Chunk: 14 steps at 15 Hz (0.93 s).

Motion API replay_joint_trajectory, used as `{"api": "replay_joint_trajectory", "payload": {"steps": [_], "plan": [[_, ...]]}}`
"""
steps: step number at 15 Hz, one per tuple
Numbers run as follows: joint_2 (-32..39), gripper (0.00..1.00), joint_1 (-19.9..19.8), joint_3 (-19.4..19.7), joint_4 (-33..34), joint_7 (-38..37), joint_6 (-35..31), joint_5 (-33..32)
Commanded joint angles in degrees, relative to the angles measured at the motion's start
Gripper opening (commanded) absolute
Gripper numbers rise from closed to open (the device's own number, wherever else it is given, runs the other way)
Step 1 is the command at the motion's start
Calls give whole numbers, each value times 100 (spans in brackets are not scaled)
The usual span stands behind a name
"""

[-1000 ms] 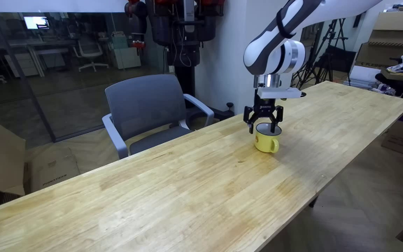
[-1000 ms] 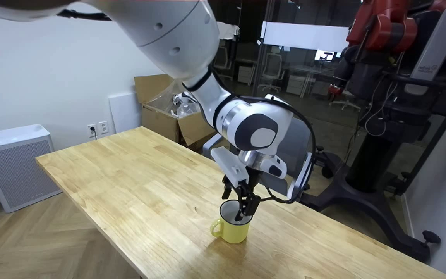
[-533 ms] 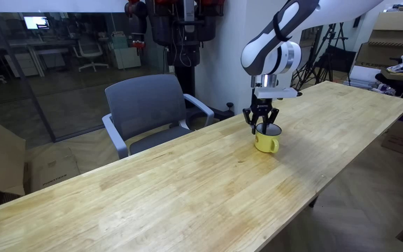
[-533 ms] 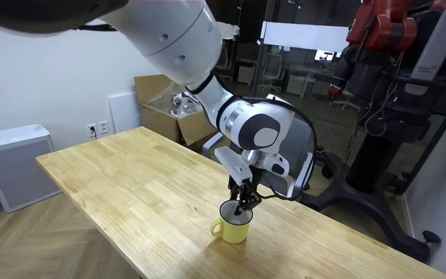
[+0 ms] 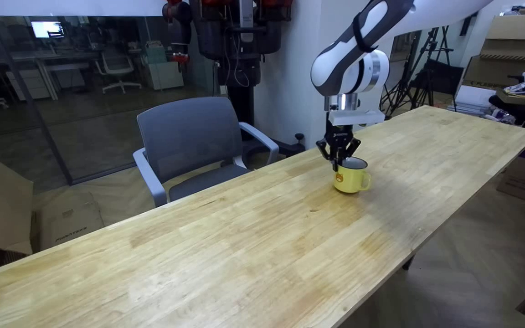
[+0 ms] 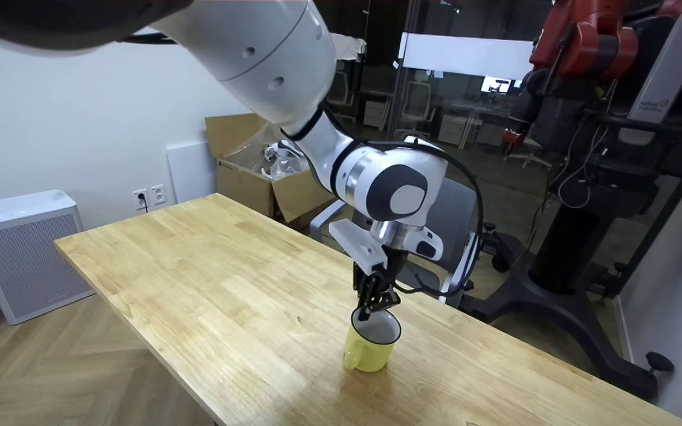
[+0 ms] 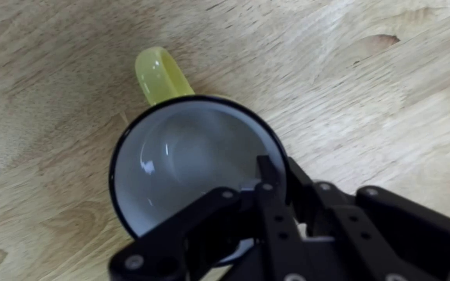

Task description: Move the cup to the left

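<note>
"Since the wrist view stares straight down into the cup (image 7: 193, 156), start there. Jaws?"

"Pinched together on the cup wall, only its thickness between them. The gripper (image 7: 281, 173) has one finger (image 7: 267, 171) inside the rim, one outside. Pads are black on black, contact line not readable. Knuckles block the rim's lower right."

"Where's the cup?"

"Within the bounds of the table (image 5: 153, 273), roughly upright, just under the gripper in both exterior views. Shadow beneath; can't tell if the base touches the tabletop."

"Handle (image 7: 158, 74)?"

"Clear in the wrist view, well away from the fingers. In an exterior view it washes into the yellow body. Orange mark (image 5: 339, 177) on the side, too small to read."

"Anything else half seen?"

"Arm (image 5: 347, 68) runs out of frame in both exterior views, and hides much of the chair (image 6: 458, 213) in an exterior view. Red-and-black robot (image 6: 598, 47): cut off at the top in both. Cardboard box (image 6: 246, 189) holds something in clear plastic, can't make out what. Room behind the glass wall (image 5: 98, 109) is dim, but desks, chairs and a lit screen show."
</note>
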State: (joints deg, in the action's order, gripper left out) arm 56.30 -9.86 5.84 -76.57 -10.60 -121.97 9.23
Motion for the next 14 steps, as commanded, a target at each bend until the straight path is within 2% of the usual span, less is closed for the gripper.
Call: {"api": "replay_joint_trajectory", "payload": {"steps": [1,2,3,7,8,10,14], "plan": [[90,3,93,96,261,-282,214,-115],[20,2,0,-1,48,-41,43,-56],[20,11,0,-2,47,-35,43,-57],[20,11,-2,-4,46,-32,43,-56],[-6,3,10,36,46,-88,83,-78],[-52,3,122,78,38,-241,53,-122],[-88,3,345,50,65,-499,473,-145]]}}
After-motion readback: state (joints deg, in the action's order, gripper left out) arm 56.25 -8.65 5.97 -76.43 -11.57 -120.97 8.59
